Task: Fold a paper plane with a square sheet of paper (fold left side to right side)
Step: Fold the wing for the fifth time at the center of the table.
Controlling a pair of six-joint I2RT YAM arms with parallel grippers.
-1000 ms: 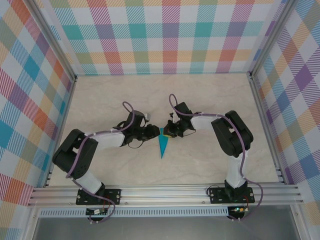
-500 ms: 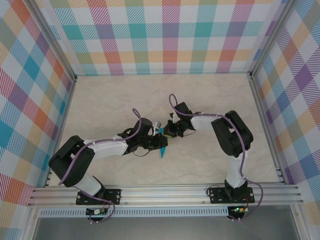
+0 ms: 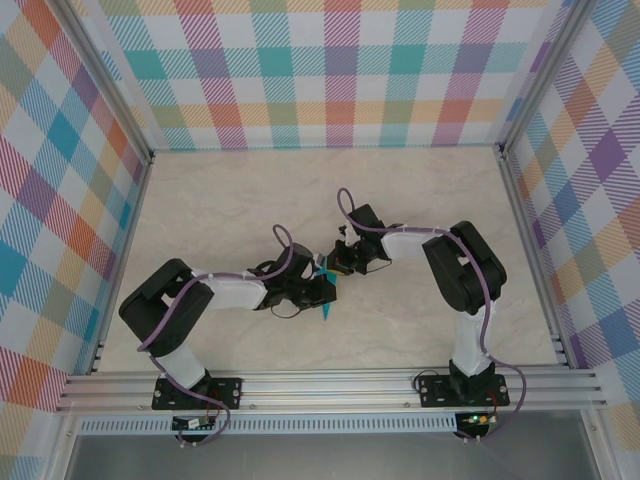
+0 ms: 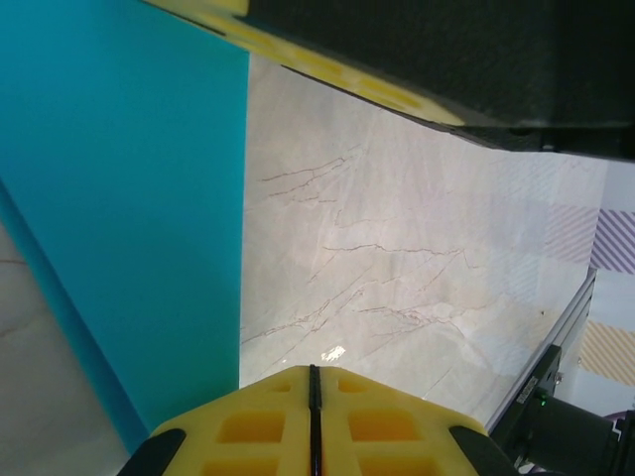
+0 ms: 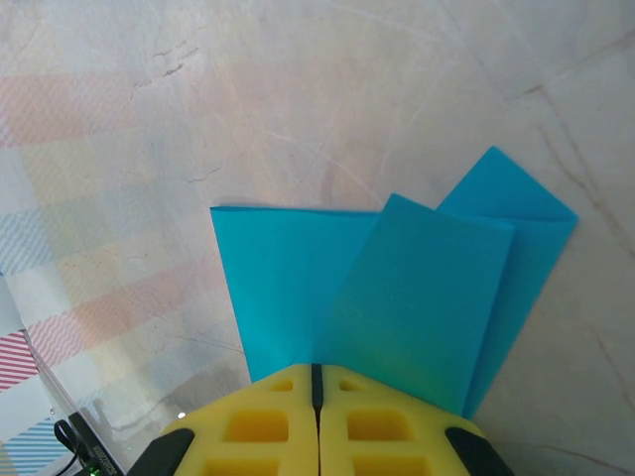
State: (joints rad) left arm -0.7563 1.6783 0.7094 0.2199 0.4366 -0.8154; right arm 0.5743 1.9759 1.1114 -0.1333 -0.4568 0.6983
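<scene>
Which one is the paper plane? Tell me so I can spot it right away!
Find the pale marble table inside the checkered walls. In its middle, the left gripper and right gripper come together. The paper plane lies there, a slim teal-blue dart, the single blue thing on the tabletop.

L gripper [image 3: 324, 291] has slid nearer & rightward, from beside the wide end of the slim teal-blue folded paper dart [image 3: 325, 309] to over its mid-length. Its jaws went from partly open to shut, & less dart shows.
</scene>
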